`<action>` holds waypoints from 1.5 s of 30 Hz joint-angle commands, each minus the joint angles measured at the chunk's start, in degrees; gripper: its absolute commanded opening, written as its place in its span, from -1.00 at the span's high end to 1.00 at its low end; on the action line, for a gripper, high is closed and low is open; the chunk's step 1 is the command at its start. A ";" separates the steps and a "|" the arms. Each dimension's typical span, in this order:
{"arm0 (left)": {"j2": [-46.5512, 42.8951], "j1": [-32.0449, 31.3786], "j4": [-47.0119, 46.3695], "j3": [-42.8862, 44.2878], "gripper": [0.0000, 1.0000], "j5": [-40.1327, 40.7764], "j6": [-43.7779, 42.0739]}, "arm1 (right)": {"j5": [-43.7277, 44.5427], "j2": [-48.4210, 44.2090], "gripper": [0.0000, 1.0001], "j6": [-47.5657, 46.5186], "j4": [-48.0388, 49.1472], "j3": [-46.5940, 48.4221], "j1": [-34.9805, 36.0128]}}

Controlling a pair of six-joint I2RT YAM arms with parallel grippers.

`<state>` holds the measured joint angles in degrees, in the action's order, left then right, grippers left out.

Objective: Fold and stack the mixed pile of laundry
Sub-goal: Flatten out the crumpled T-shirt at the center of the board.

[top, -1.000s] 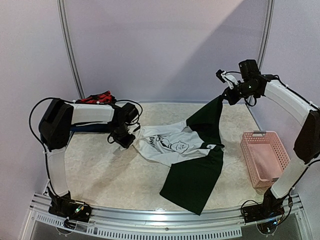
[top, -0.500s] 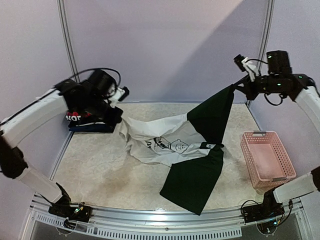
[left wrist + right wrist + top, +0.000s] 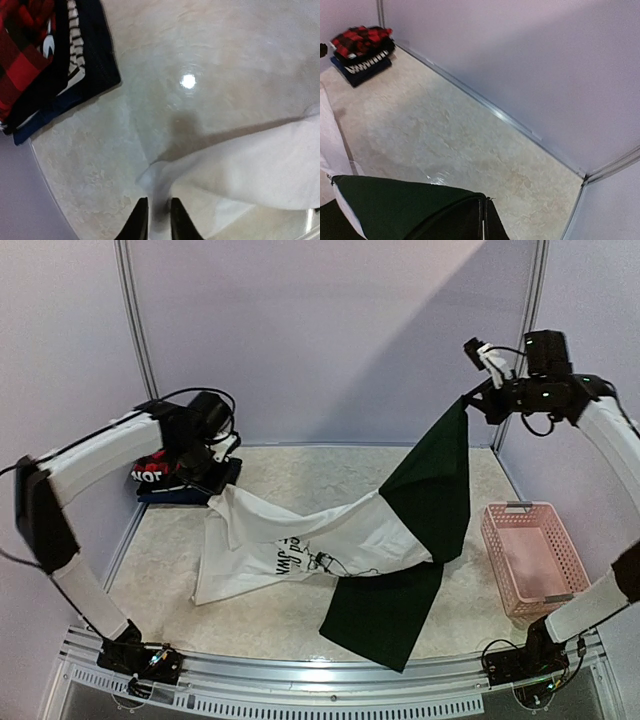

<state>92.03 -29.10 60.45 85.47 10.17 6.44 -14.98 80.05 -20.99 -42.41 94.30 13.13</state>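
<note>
The pale marbled bench (image 3: 170, 570) carries everything. The white printed tee (image 3: 300, 535) hangs stretched across its middle between both arms, its lower dark sleeve trailing to the near edge. A pink basket (image 3: 528, 558) sits at the right side, apart from the tee. The folded stack (image 3: 175, 478), with a red plaid shirt (image 3: 20, 55) on top, lies in the far left corner. The left fingers (image 3: 137, 222) are pinched on the tee's white edge, just beside the stack. The right fingers (image 3: 474, 400) are clamped on the upper dark sleeve, high above the bench.
</note>
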 commanded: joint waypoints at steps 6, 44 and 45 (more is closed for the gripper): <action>16.95 -1.67 1.58 13.27 0.38 9.51 -0.44 | 1.20 29.27 1.00 4.11 -2.03 9.61 -1.96; 14.23 0.35 -19.34 -19.75 0.39 -11.58 21.21 | -3.90 27.35 1.00 4.90 1.25 -0.43 -1.91; 14.49 0.35 -19.58 -19.73 0.46 -11.88 21.10 | -3.87 27.40 1.00 4.91 1.31 -0.43 -1.96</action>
<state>104.99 -29.43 41.54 65.91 -0.86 27.66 -18.13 108.68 -16.51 -41.93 94.41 11.44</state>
